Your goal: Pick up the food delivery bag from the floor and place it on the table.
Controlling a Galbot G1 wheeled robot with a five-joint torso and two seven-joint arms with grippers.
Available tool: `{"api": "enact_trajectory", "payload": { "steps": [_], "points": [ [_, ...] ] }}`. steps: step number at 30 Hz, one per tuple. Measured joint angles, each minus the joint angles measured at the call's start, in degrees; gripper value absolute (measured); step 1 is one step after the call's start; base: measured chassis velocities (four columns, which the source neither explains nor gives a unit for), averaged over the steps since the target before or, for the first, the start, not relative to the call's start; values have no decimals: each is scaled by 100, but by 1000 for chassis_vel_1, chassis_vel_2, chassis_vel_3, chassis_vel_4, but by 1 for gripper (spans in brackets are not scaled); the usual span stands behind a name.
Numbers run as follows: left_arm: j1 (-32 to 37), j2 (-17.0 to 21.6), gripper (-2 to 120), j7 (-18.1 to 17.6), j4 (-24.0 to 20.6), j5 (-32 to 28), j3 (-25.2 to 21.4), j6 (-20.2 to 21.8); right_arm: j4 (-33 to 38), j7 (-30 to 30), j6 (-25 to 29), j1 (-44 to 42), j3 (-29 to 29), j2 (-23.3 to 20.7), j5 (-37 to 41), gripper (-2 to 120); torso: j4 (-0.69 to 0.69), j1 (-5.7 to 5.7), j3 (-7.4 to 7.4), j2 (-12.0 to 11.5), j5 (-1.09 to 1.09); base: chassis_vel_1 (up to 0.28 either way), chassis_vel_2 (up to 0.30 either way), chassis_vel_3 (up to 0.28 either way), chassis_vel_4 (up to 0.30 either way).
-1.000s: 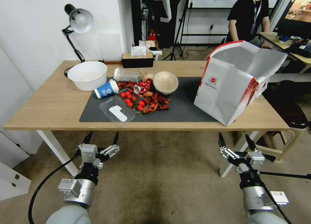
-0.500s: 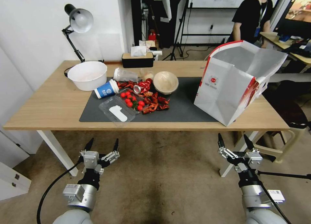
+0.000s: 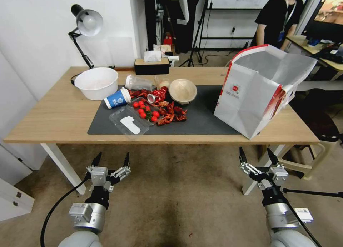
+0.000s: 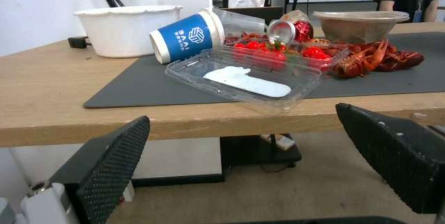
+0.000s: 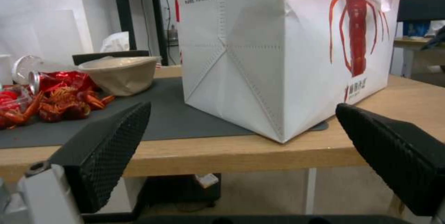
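The left gripper (image 3: 112, 159) hangs low over the floor (image 3: 178, 200), in front of the table's near edge toward its left end, its two dark fingers spread apart and holding nothing. The right gripper (image 3: 258, 156) hangs likewise below the near edge toward the right end, fingers apart and empty, pointing up at the corner of the food delivery bag (image 3: 255, 93).

That bag stands upright on the table (image 3: 53, 118) near its right end, its near corner almost at the near edge and its base partly on the dark grey mat (image 3: 200, 118). Its mouth gapes open, showing silver lining; the right wrist view shows a red crayfish print on its side panel.

Left of the bag on the mat lie red crayfish (image 3: 171, 113), a tan bowl (image 3: 182, 90), a tipped can (image 3: 154, 96), a clear clamshell of cherry tomatoes (image 3: 137, 115) and a toppled blue paper cup (image 3: 118, 97). A white tub (image 3: 96, 82) sits toward the far left corner, beneath a desk lamp (image 3: 84, 27).
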Motion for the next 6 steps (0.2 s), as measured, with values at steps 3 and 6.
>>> {"api": "enact_trajectory", "payload": {
  "steps": [3,6],
  "points": [
    [0,0,100,0,-1,0,0,1,1,0,-1,0,0,-1,1,100,0,0,0,0,0,0,0,0,0],
    [0,0,100,-1,-4,0,0,2,3,0,-3,0,0,-2,2,100,0,0,0,0,0,0,0,0,0]
  ]
}}
